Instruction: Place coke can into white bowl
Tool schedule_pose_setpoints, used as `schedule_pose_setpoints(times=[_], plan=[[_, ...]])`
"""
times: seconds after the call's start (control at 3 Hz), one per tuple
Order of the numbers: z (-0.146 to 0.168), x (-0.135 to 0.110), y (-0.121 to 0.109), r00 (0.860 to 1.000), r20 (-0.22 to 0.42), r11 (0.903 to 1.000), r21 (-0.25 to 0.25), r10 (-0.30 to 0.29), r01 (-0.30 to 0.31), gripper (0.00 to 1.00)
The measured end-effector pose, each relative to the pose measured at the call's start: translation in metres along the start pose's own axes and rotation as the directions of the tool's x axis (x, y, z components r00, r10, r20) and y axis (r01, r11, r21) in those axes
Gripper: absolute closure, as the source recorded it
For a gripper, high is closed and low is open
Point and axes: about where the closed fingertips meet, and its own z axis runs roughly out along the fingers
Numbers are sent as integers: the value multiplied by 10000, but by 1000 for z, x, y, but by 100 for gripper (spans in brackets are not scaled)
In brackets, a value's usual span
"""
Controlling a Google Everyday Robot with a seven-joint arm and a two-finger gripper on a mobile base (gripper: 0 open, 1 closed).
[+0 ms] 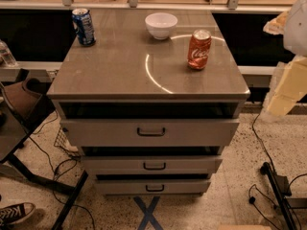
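The coke can (199, 49) stands upright on the right side of the grey cabinet top (110, 71). It is red-orange with white script and a silver top. The white bowl (161, 25) stands upright and empty at the back middle of the top, to the left of and behind the can. My gripper (276, 26) shows at the right edge of the view, beyond the cabinet's right side. It is well apart from the can and the bowl. The cream parts (287, 85) are its fingers.
A blue can (84, 27) stands upright at the back left corner of the top. The cabinet has three drawers (151, 131), each slightly pulled out. A chair (21, 102) stands at the left, with cables on the floor. A counter edge (144, 6) runs behind the cabinet.
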Motion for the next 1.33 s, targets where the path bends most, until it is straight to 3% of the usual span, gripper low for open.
schedule_pose_setpoints(times=[0.33,0.67,1.0,1.33], plan=[[0,0,0,10000,1,10000,2,0,0,0],[7,0,-16,9965,588,9972,430,587,-613,0],[22,18,-38,9617,2002,9745,861,1870,-2074,0],[33,38,-67,8653,4016,9235,1055,2998,-3689,0]])
